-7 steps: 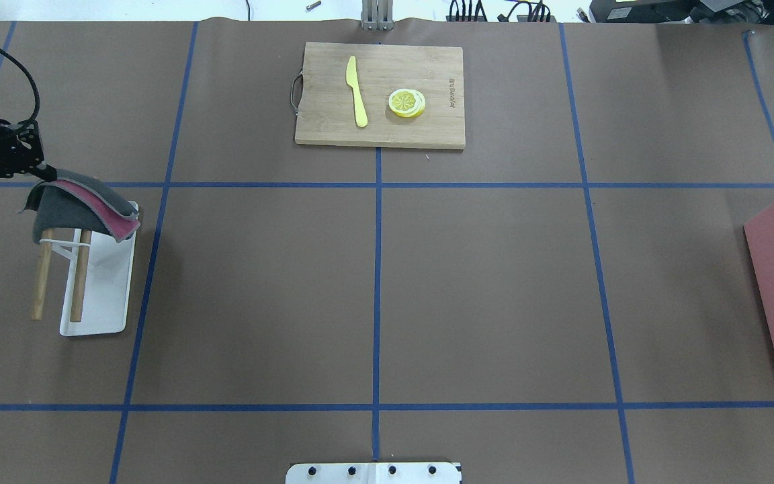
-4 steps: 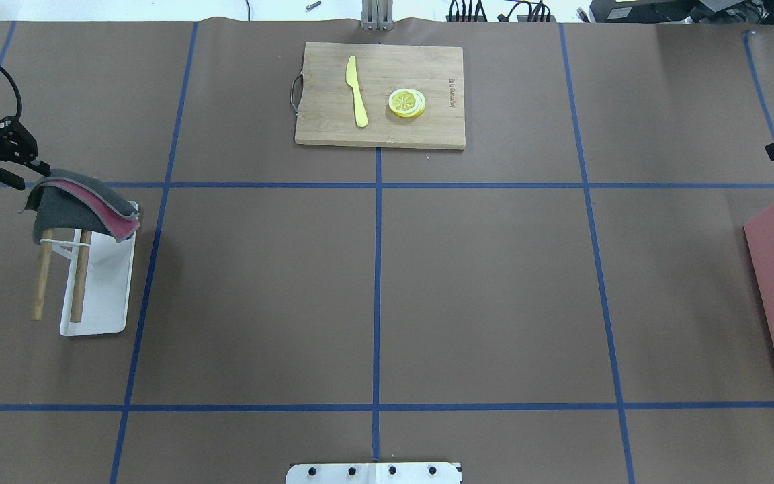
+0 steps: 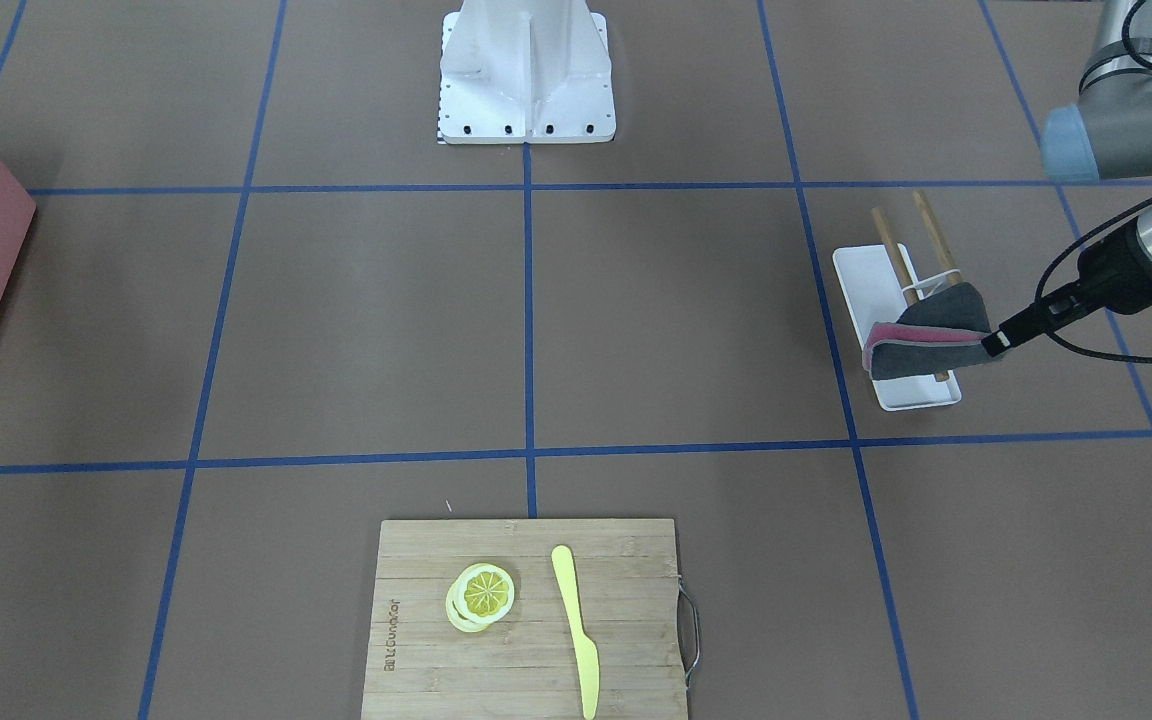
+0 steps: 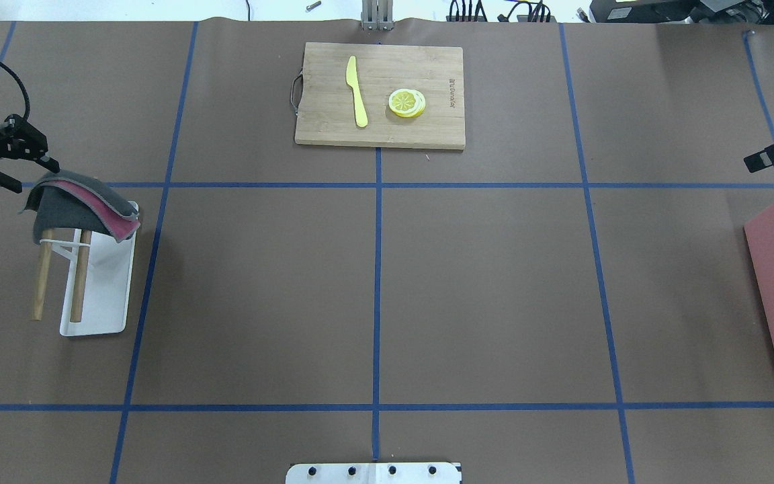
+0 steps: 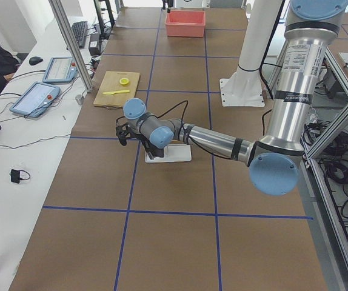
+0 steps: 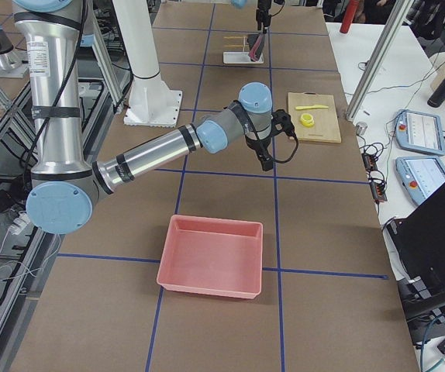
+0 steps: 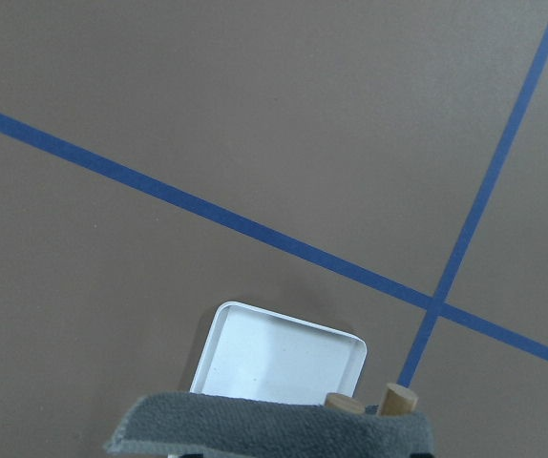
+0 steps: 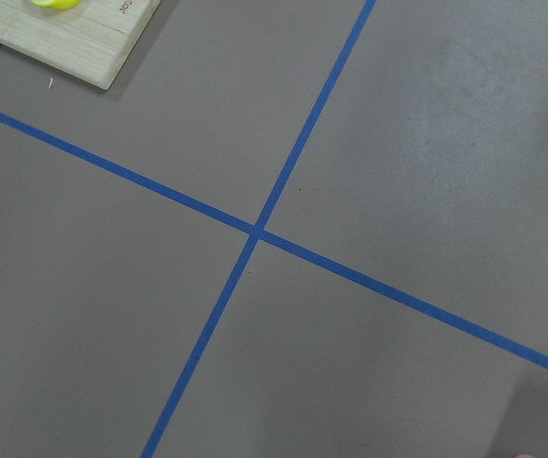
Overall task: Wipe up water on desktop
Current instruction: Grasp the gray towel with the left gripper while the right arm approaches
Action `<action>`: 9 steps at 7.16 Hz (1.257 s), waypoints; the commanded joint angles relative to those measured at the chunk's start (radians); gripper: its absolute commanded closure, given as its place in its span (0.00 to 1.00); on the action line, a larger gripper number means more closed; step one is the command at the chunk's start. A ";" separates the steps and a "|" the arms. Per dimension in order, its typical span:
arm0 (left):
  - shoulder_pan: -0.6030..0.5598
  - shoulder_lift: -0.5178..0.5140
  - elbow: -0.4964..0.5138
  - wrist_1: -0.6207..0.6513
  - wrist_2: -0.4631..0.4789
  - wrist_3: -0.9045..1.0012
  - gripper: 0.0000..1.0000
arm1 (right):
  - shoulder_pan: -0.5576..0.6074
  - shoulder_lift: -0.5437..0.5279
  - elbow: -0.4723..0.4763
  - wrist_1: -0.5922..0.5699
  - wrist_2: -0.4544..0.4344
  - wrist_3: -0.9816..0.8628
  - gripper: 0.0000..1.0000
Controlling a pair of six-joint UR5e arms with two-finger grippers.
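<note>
Cloth (image 4: 71, 202), grey over pink, hangs folded over a two-peg wooden rack (image 4: 79, 289). The rack stands in a white tray (image 4: 108, 296) at the left of the brown worktop (image 4: 481, 289), on which no water shows plainly. The left gripper (image 4: 32, 173) sits at the cloth's far end with its fingers spread, holding nothing. The right gripper (image 4: 760, 160) hovers at the right, beyond the pink bin (image 4: 773, 289); whether its fingers are parted cannot be told. Soft, light and limp, the cloth should lift off easily. Pinching both layers at the raised fold, clear of the pegs, looks the best hold.
</note>
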 commanded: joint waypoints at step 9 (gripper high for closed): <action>0.007 -0.024 0.017 0.000 0.000 0.000 0.64 | -0.002 0.001 0.001 0.000 0.002 0.030 0.00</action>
